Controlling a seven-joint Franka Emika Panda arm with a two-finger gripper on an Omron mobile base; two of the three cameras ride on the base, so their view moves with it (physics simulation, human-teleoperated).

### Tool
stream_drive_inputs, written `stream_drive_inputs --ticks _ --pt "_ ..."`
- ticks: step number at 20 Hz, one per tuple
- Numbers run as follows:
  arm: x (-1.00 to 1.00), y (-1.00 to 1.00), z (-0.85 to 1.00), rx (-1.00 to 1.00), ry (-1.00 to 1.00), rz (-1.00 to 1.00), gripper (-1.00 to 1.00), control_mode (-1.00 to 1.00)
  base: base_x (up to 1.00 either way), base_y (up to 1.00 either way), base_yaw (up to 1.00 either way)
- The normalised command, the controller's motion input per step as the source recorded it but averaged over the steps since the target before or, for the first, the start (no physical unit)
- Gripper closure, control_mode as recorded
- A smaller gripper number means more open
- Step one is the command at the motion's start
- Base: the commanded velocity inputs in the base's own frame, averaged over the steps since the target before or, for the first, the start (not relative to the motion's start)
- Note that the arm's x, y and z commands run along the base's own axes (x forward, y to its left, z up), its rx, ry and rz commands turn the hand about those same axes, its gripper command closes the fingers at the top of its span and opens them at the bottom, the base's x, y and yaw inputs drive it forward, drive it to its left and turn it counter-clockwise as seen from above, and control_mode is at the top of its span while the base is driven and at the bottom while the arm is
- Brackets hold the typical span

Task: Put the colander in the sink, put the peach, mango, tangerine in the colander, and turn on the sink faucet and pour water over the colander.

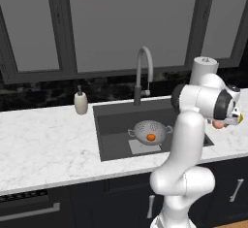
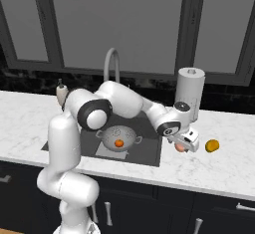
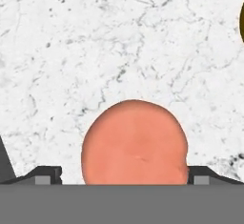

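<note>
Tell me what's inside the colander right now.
The colander in the sink holds one fruit, the tangerine. The near wall hides a little of the bowl's floor, so nothing else can be confirmed there.

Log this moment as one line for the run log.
open gripper straddling pink-salmon round peach on counter | vivid orange tangerine in perforated metal colander

Peach is pale salmon-pink; bench white marble with fine grey veins; tangerine vivid orange inside the silver, hole-dotted colander; sink dark grey; mango yellow-orange
</note>
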Motion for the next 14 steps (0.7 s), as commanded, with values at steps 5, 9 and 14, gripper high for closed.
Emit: stream_drive_inputs --ticks 5,9,14 --pt "0.38 -0.14 -0.36 0.0 0.0 -0.12 -1.0 -1.0 0.0 0.0 0.0" --pt "0.1 -0.03 -0.29 0.0 0.0 -0.14 1.0 -1.0 0.0 0.0 0.0" --pt "-0.29 0.04 -0.07 0.0 0.0 -0.12 1.0 -1.0 0.0 0.0 0.0"
